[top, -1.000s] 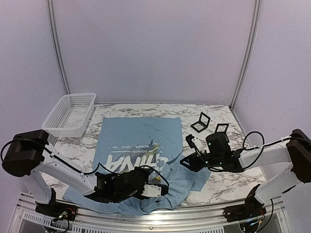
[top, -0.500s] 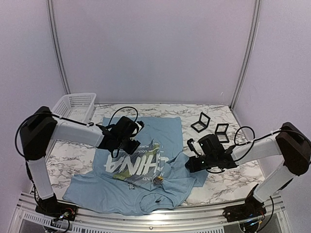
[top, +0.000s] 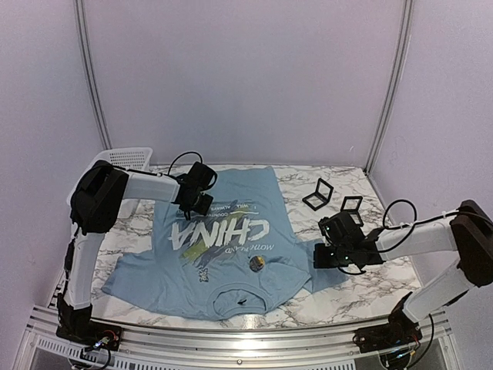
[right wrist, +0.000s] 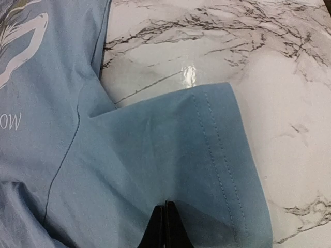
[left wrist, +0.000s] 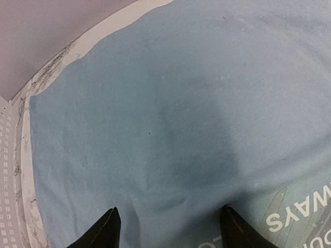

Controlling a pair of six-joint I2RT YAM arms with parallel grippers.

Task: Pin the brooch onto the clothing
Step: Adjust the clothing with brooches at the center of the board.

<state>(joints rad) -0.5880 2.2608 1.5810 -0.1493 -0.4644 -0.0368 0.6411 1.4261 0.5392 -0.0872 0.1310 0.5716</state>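
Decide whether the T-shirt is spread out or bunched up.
Spread out: the T-shirt lies open, its CHINA lettering fully visible and both sleeves extended.

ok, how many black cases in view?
2. An open case at far right, off the shirt; a second case just right of it. None looks hidden.

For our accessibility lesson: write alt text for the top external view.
A light blue CHINA T-shirt lies spread on a marble table, a small round brooch on its chest. The left gripper is near its far hem, the right gripper at a sleeve.
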